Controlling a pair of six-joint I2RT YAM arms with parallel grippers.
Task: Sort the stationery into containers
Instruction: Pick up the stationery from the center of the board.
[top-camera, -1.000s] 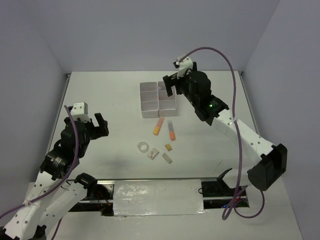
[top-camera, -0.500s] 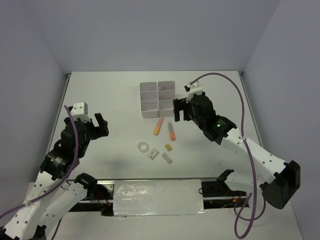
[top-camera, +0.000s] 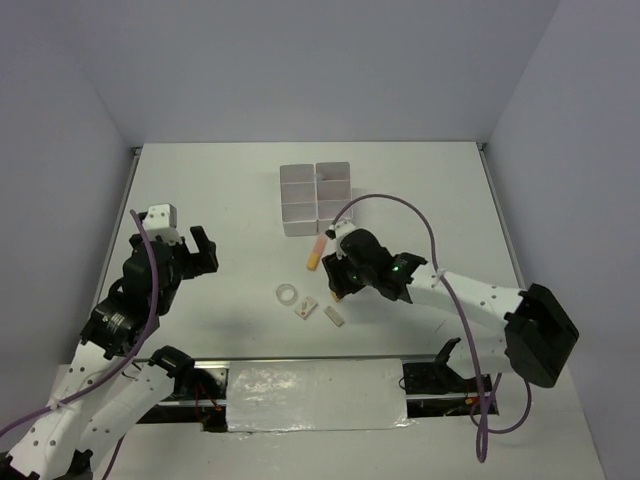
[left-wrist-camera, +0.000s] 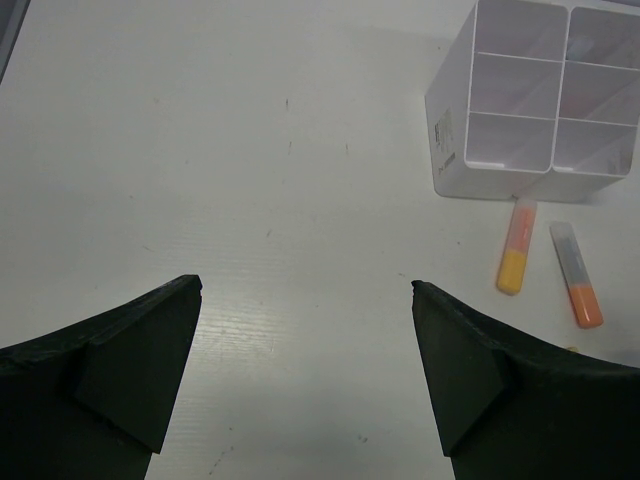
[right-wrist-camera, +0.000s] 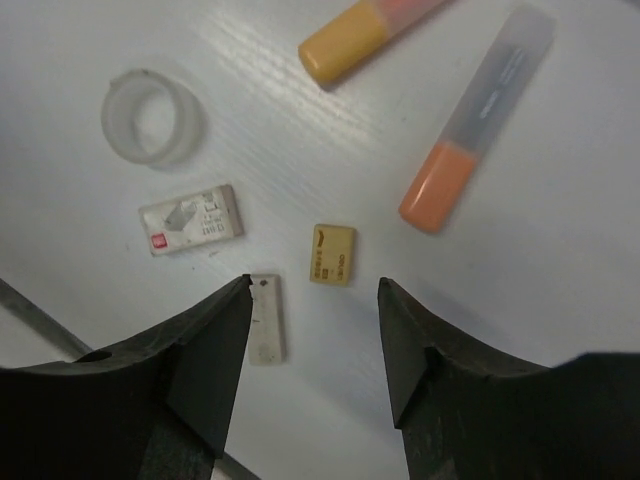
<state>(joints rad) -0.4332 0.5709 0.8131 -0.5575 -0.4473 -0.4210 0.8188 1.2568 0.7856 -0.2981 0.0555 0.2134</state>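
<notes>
The containers (top-camera: 300, 226), a white block of six open boxes, stand at mid-table. Loose stationery lies in front of them. My right gripper (top-camera: 338, 282) hovers low over it, open, nothing between its fingers. In the right wrist view its gripper (right-wrist-camera: 315, 282) points at a small yellow eraser (right-wrist-camera: 332, 254), with a grey-white bar eraser (right-wrist-camera: 266, 318) by the left fingertip. Further ahead lie a labelled white eraser (right-wrist-camera: 190, 220), a clear tape ring (right-wrist-camera: 150, 118), a yellow-orange highlighter (right-wrist-camera: 365, 35) and an orange highlighter with a clear cap (right-wrist-camera: 480, 120). My left gripper (top-camera: 200, 250) is open over bare table at the left.
The left wrist view shows the containers (left-wrist-camera: 448, 130) at upper right, their visible boxes looking empty but for a small item in the back right one, and both highlighters (left-wrist-camera: 516, 248) just below them. A strip of foil tape (top-camera: 315, 395) runs along the near table edge between the arm bases. Grey walls enclose the table.
My right arm has swung back from above the containers and come down over the loose items, and its jaws have narrowed. The left arm has not moved.
</notes>
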